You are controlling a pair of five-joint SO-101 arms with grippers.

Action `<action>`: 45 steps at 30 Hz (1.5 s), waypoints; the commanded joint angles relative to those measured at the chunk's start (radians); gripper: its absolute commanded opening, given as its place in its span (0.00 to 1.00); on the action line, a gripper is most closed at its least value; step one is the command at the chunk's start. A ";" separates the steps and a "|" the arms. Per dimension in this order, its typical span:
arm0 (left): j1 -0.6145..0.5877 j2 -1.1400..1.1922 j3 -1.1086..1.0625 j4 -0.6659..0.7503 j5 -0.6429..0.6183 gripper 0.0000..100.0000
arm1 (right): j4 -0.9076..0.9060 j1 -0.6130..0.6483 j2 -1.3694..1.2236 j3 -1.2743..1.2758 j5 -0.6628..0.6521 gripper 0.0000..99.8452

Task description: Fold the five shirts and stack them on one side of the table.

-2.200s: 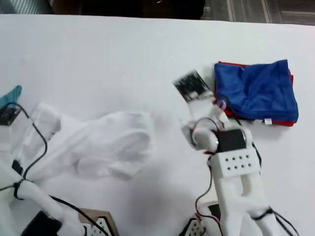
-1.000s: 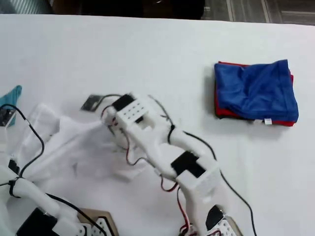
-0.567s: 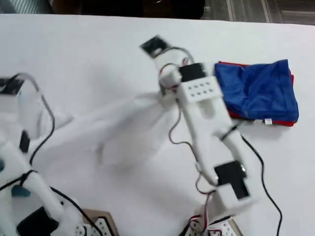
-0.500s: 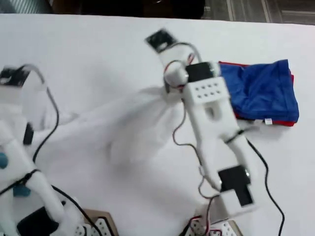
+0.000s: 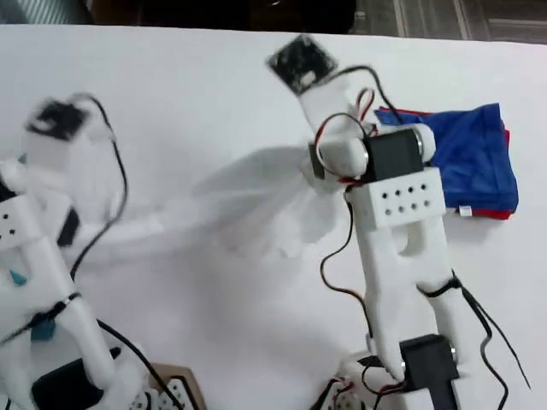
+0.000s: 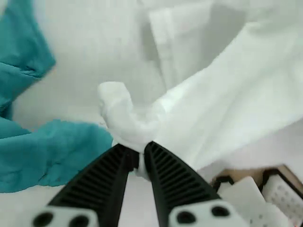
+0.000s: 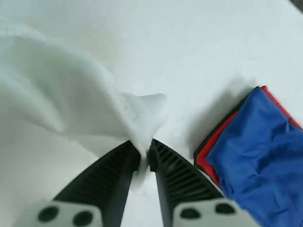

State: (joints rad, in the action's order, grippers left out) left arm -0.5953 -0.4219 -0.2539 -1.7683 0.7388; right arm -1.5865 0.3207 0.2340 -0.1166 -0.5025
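Note:
A white shirt [image 5: 248,201] hangs stretched between the two arms over the middle of the table. My right gripper [image 7: 142,160] is shut on one end of the white shirt [image 7: 61,94], just left of the folded stack; in the high view the right gripper [image 5: 314,166] sits by that stack. My left gripper [image 6: 139,152] is shut on a bunched end of the white shirt [image 6: 227,94], and stands at the table's left [image 5: 96,218]. The stack has a blue shirt [image 5: 466,158] on a red shirt [image 5: 479,212]. A teal shirt [image 6: 33,142] lies crumpled below the left gripper.
The stack, blue shirt [image 7: 265,156] over red shirt [image 7: 208,158], sits at the table's right side, close to the right arm [image 5: 402,231]. The arm bases [image 5: 171,384] stand at the near edge. Bare white table [image 5: 188,85] stretches behind the white shirt.
The right arm swung over to the crumpled white shirt, took hold and carried it right toward the stack. The left arm rose with its end, so the shirt is now pulled out long.

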 commanded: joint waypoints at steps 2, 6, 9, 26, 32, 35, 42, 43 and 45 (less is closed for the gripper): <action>-0.014 0.000 -0.229 -0.009 0.137 0.03 | -0.008 -0.007 0.079 0.226 -0.087 0.02; -0.014 0.000 -0.328 -0.009 0.206 0.03 | 0.027 -0.012 0.151 0.465 -0.153 0.02; -0.014 0.000 -0.332 -0.011 0.226 0.03 | 0.061 -0.015 0.222 0.606 -0.178 0.02; 0.026 0.034 0.099 0.138 -0.256 0.28 | 0.228 -0.015 0.564 0.692 0.031 0.29; 0.032 0.285 -0.102 0.212 -0.195 0.28 | 0.254 -0.015 0.561 0.697 0.029 0.29; 0.028 0.391 -0.099 0.218 -0.189 0.28 | 0.254 -0.013 0.562 0.715 0.029 0.29; 0.025 0.443 -0.114 0.083 -0.021 0.23 | 0.260 -0.015 0.562 0.810 0.029 0.29; 0.025 0.443 -0.114 0.046 0.006 0.19 | 0.269 -0.016 0.562 0.825 0.029 0.29; 0.020 0.443 -0.116 0.002 0.048 0.10 | 0.294 -0.016 0.564 0.859 0.029 0.29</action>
State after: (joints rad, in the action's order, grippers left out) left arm -0.5692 0.0199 -0.3705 -1.6962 0.7296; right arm -1.3272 0.3176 0.7649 0.7258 -0.4795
